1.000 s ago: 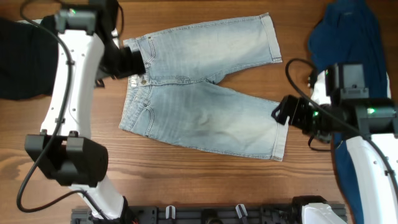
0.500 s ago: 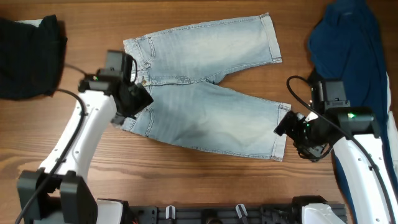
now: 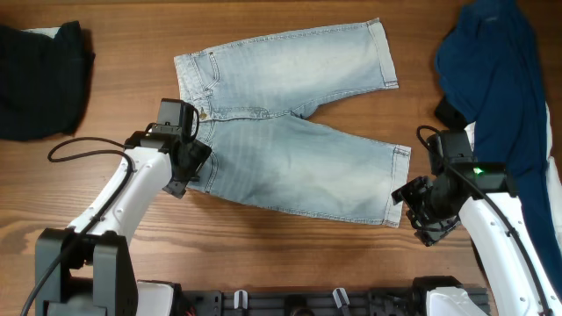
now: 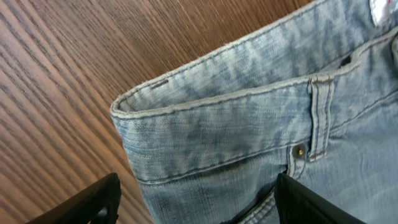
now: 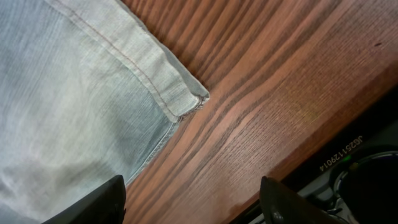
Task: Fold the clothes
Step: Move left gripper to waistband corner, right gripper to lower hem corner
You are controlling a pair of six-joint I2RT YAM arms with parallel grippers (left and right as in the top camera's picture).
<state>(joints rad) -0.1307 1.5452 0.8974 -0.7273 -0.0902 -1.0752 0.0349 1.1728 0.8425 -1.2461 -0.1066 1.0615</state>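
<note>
Shorts spread flat and unfolded at the table's centre; left gripper, open and empty, hangs over the waistband corner, right gripper, likewise, over the near leg's hem corner: folding not yet begun.

"J02S112914", white print, black table-edge rail

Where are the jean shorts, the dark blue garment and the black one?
denim shorts [image 3: 290,149], overhead view, fabric just below the crotch
royal blue garment [image 3: 496,70], overhead view, centre of its bunched cloth
black garment [image 3: 39,79], overhead view, middle of the pile
</note>
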